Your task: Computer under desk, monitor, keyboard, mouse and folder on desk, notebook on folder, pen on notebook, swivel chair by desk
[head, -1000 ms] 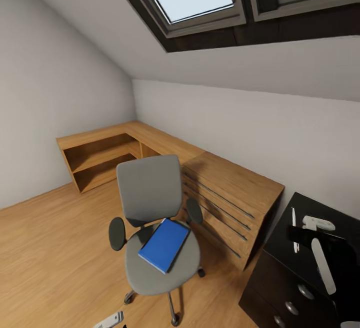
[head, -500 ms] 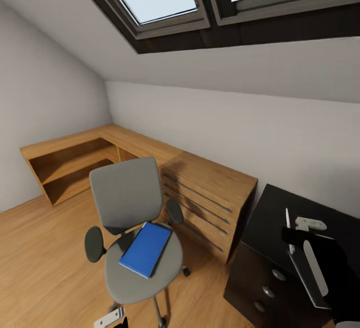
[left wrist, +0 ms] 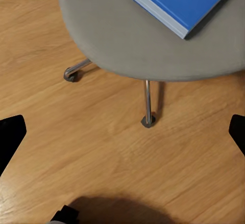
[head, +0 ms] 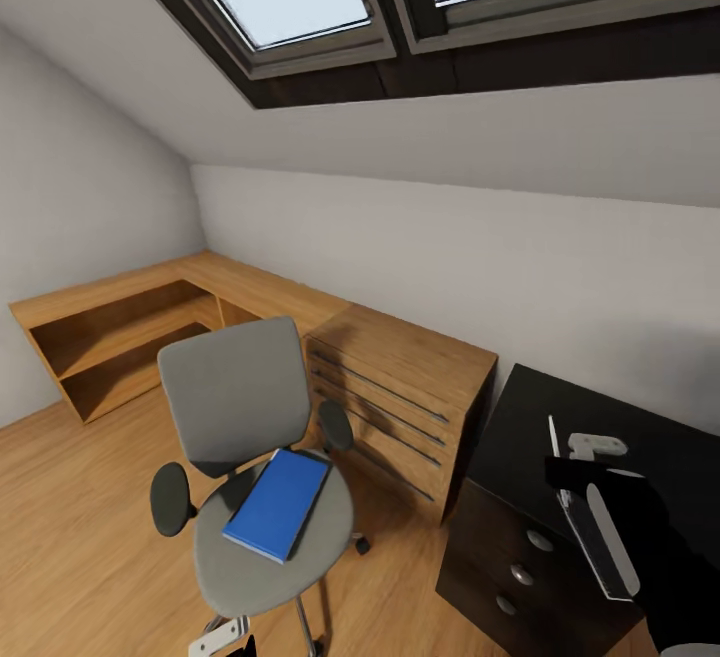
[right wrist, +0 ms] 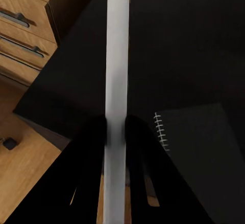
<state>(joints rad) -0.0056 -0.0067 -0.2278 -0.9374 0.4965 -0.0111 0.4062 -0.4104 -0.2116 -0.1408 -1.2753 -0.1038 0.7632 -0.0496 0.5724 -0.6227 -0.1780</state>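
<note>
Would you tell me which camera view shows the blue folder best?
The head view: the whole folder lies flat on the swivel chair seat. The left wrist view catches one corner of it at the seat edge.

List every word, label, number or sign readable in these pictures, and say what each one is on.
None: no readable text in any view.
The blue folder on the swivel chair has a plain cover.
The flat grey object clamped in the right gripper shows a bare edge, no print.
The spiral-bound notebook on the black desk is plain dark.
The wooden drawer unit bears no label.
</note>
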